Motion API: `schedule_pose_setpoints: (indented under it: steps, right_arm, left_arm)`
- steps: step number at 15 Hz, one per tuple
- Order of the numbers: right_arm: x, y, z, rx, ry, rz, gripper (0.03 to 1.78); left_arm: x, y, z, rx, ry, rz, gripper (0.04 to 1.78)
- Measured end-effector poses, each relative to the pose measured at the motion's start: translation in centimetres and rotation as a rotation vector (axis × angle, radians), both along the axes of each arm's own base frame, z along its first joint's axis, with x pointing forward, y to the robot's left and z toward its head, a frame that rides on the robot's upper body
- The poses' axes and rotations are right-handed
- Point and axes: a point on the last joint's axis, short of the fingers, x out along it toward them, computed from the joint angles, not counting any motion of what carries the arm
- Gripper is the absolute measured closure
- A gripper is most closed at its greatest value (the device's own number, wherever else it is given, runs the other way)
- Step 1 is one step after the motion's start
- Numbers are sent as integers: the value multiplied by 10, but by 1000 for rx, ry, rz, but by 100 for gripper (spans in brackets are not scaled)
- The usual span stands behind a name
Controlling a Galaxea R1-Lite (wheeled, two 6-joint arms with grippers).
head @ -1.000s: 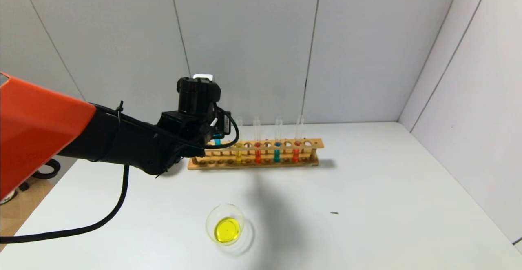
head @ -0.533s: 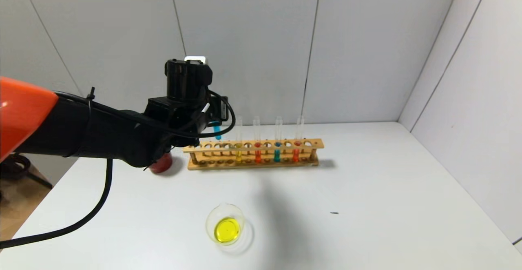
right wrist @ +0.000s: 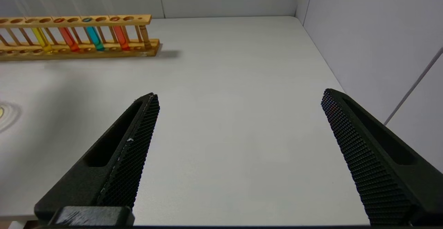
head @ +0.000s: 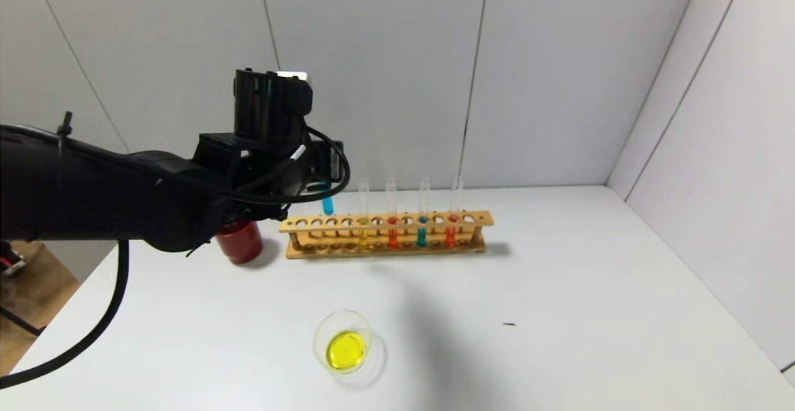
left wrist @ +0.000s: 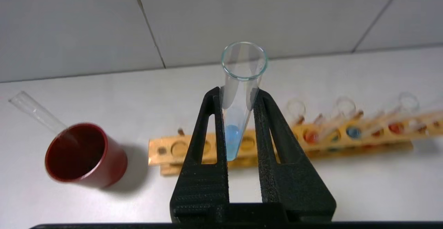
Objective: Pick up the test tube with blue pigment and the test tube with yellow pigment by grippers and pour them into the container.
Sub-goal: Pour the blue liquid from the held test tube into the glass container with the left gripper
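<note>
1. Left tool (left wrist: 238, 94): fingers clamped on the test tube with blue pigment (left wrist: 235, 118), gripped on its upper part just below the open mouth; held upright, or nearly so, above the left end of the wooden rack (head: 385, 234).
2. Blue tube, position: its teal-blue tip (head: 327, 203) hangs clear above the rack's top rail, well apart from the container.
3. Container (head: 343, 341): clear glass beaker on the worktop (head: 559, 311), nearer the robot than the rack, with yellow liquid already in its bottom.
4. Rack contents: four tubes standing, namely pale yellow (head: 363, 228), orange-red (head: 392, 228), a second teal-blue (head: 422, 228) and orange-red (head: 452, 228).
5. Dark red cup (left wrist: 84, 156): just beside the rack's left end, an empty glass tube leaning in it.
6. Right tool (right wrist: 238, 118): fingers wide apart, empty, over bare worktop on the right side.
7. Step in hand, judged: yellow pour apparently done; blue tube lifted out, carry to container pending.
8. Next move calls for: bringing the tube mouth over the beaker rim, then tilting slowly.
9. Writing: a white label shows on the left tool; no text readable.
</note>
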Motion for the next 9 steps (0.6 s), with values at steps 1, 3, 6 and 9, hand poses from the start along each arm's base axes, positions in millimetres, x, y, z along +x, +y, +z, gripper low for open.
schedule_pose_setpoints:
  steps: [1, 3, 6, 9]
  right_arm:
    - [0, 0, 0, 0, 0, 0, 10]
    - [0, 0, 0, 0, 0, 0, 10]
    - [0, 0, 0, 0, 0, 0, 10]
    - [0, 0, 0, 0, 0, 0, 10]
  left_arm:
    - [-10, 0, 2, 15, 23, -16, 153]
    - [-27, 1, 5, 46, 65, -43, 153]
    - [-50, 11, 1, 127, 159, -106, 153]
    - [-64, 19, -6, 204, 262, -144, 153]
